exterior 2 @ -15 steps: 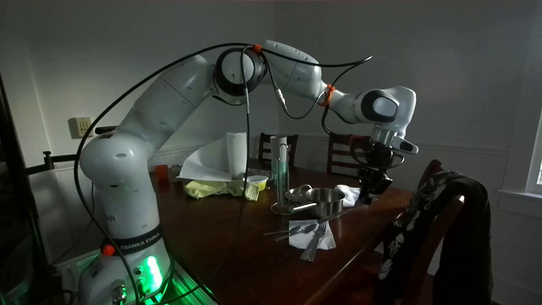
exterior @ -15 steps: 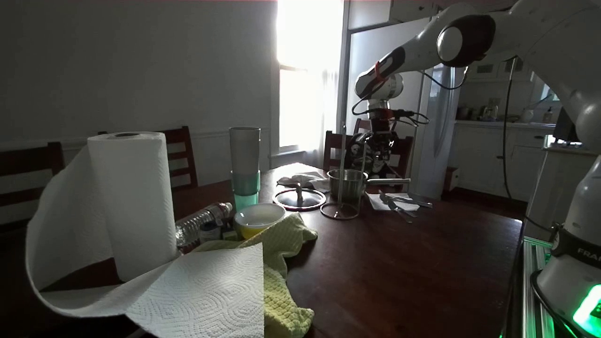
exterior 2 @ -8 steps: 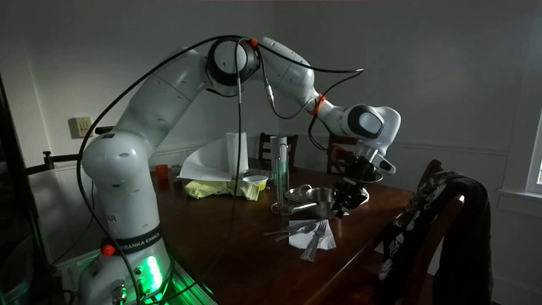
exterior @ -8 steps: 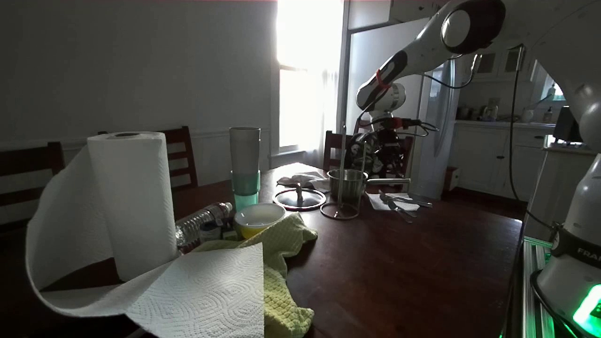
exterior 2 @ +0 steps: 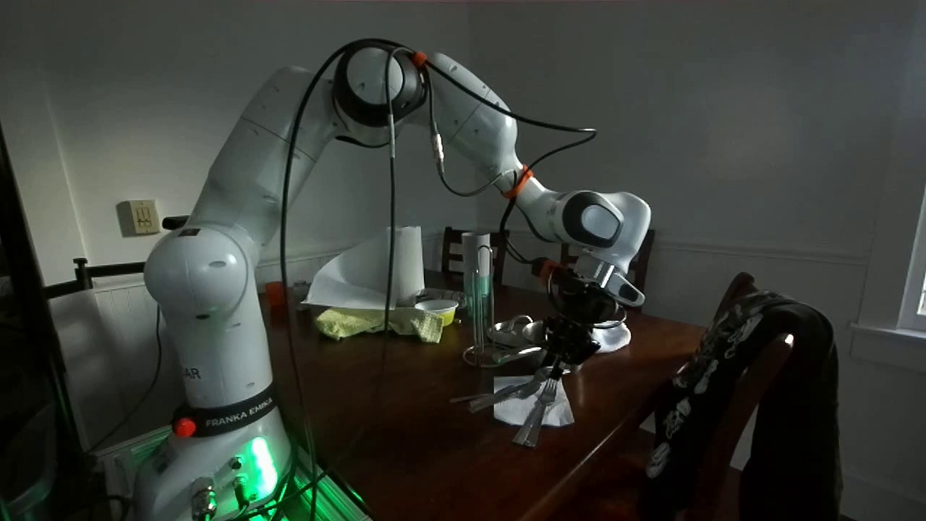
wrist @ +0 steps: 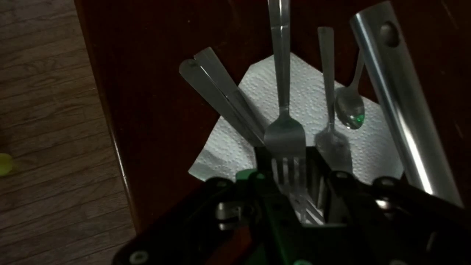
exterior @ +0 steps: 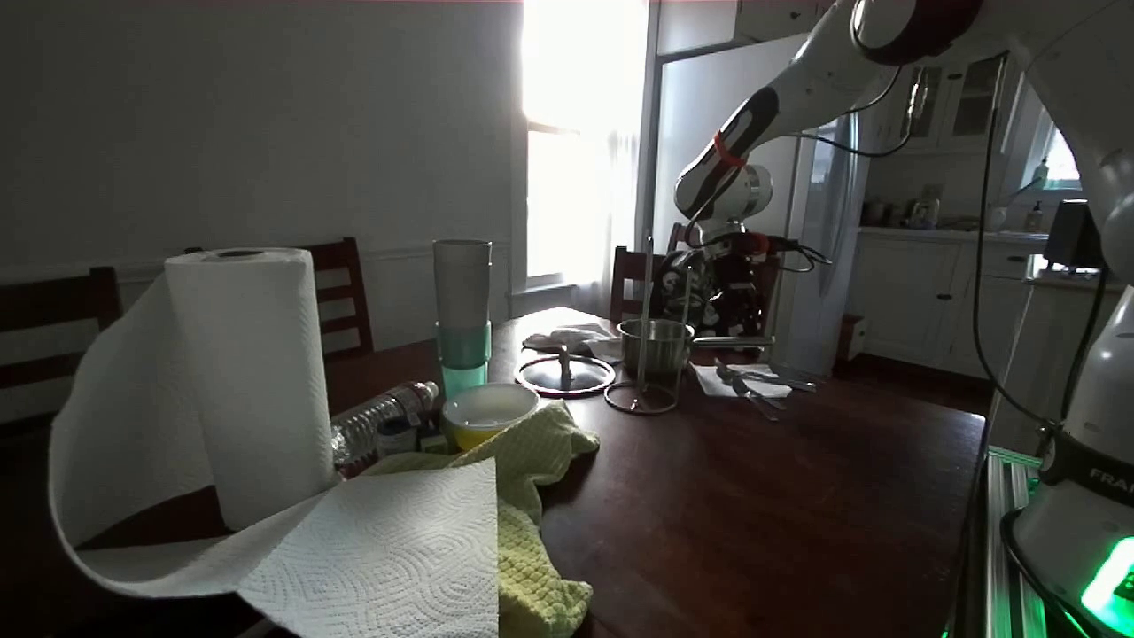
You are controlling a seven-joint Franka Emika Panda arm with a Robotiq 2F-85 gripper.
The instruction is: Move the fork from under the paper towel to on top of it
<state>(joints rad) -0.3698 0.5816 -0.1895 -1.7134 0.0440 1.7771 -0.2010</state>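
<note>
A dark wooden tabletop [exterior 2: 448,449] is reached across by a robot arm [exterior 2: 474,108]. The arm is raised in a high arch from the edge where its base [exterior: 1072,532] stands, and its lower end is bent downward near the edge beside a cloth-draped chair [exterior 2: 778,391]. Inward from that chair-side edge, a small, whitish paper towel [wrist: 305,88] is laid flat, with other cutlery [wrist: 220,103] strewn over it. Just beside it, on the side farther from that edge, a saucepan handle [wrist: 408,106] is seen.

Over the towel, the black gripper [wrist: 287,158] is pointed down and clamped on the tined end of the fork [wrist: 283,84]. The fork's long axis is set roughly along the chair-side edge, its handle directed toward the robot's edge. The towel is judged to lie directly below, so a short, straight lowering and a release seem called for. Whether the cutlery beneath is touched cannot be made out; the fork could be left tilted on it.
</note>
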